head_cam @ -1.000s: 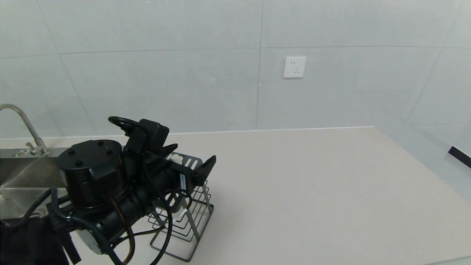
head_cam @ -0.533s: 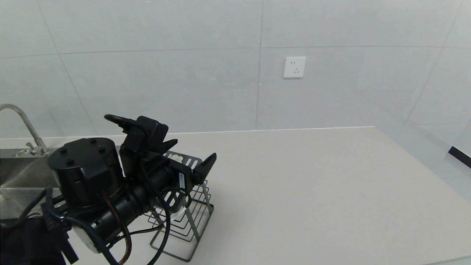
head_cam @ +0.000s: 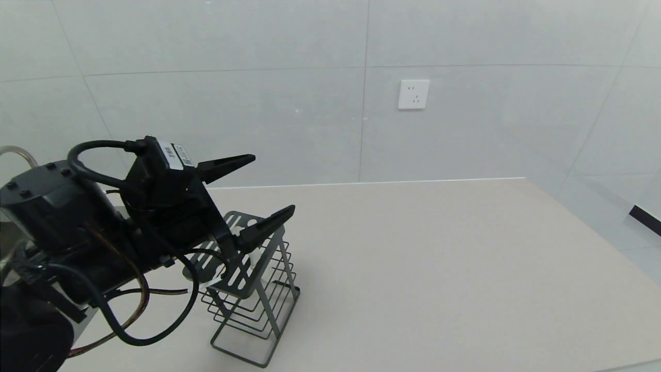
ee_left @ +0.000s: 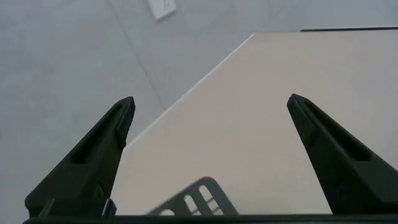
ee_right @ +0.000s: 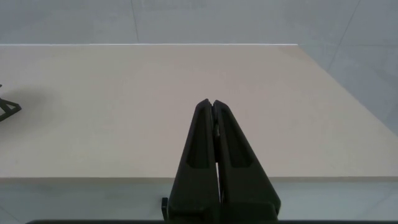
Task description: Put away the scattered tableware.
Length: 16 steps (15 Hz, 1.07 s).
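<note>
Looking at the biggest thing first, a pale grey tiled wall [head_cam: 232, 77] runs across the whole back. Below it is a beige countertop [head_cam: 439, 258] that spreads out wide toward the robot's right.

Next in size is the left gripper [head_cam: 273, 182]. It sits at the robot's left side of the counter, raised and angled up toward the wall. Its two black fingers are spread wide apart with nothing between them. The left wrist view backs this up, since there's just counter, wall and a corner of the rack's plate in the gap. From the head view, the lower finger hangs right over the top of the rack, but I can't tell if it actually touches.

The rack [head_cam: 248, 266] is a dark wire cutlery stand with a slotted metal plate on top. It stands upright on the counter near the front left, partly behind the arm's cables. A small whitish bit [head_cam: 208, 282] peeks out under the plate. That might be a piece of the tableware, but it's too hidden to say.

The right gripper [ee_right: 212, 104] is pressed fully together with nothing in it. It hovers above the near edge of the counter, well apart from the rack.

Smaller stuff: a white wall socket [head_cam: 413, 94] sits on the tiles above the counter. The curved end of a metal faucet [head_cam: 15, 151] pokes out at the far left.
</note>
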Available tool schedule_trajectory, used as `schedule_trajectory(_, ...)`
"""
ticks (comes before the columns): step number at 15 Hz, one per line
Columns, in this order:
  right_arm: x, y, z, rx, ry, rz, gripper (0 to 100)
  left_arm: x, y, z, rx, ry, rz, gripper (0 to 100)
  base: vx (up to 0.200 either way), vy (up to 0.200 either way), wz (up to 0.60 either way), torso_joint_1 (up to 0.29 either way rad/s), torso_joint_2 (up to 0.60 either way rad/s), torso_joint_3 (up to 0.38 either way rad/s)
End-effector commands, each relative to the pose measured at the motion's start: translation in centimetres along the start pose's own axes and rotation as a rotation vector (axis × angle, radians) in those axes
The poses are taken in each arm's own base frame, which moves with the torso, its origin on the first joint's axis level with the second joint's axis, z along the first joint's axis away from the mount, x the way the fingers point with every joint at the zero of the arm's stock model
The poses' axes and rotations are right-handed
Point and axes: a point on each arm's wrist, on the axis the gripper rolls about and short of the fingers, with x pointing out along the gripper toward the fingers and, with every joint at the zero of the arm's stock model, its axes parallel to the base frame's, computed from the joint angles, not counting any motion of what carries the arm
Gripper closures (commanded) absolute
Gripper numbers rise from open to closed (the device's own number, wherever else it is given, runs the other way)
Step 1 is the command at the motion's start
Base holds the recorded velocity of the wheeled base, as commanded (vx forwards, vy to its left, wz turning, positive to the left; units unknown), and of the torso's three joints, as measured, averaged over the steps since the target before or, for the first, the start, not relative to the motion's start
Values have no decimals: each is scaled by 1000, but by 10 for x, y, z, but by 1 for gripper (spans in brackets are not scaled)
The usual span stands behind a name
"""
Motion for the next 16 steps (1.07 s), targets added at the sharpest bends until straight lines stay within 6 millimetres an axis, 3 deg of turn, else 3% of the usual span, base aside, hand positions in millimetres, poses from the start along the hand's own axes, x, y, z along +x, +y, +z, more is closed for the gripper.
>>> schedule_trajectory(1, 0, 0, 0, 0, 1, -1, 100, -2, 9, -4, 14, -9, -4, 0, 0, 0, 0, 0, 0, 0)
schedule_trajectory(10, 0, 0, 0, 0, 1, -2, 100, -46, 1, 29, 6, -70, 111, 0, 0, 0, 0, 0, 0, 0)
schedule_trajectory(11, 0, 0, 0, 1, 1, -2, 100, -67, -10, 36, -24, -87, 139, 0, 0, 0, 0, 0, 0, 0)
schedule_trajectory(15, 0, 0, 0, 0, 1, -2, 100, -103, -17, 63, 32, -180, 237, 0, 0, 0, 0, 0, 0, 0)
schedule_trajectory(16, 0, 0, 0, 0, 1, -2, 100, -121, -19, 70, 68, -202, 303, 0, 0, 0, 0, 0, 0, 0)
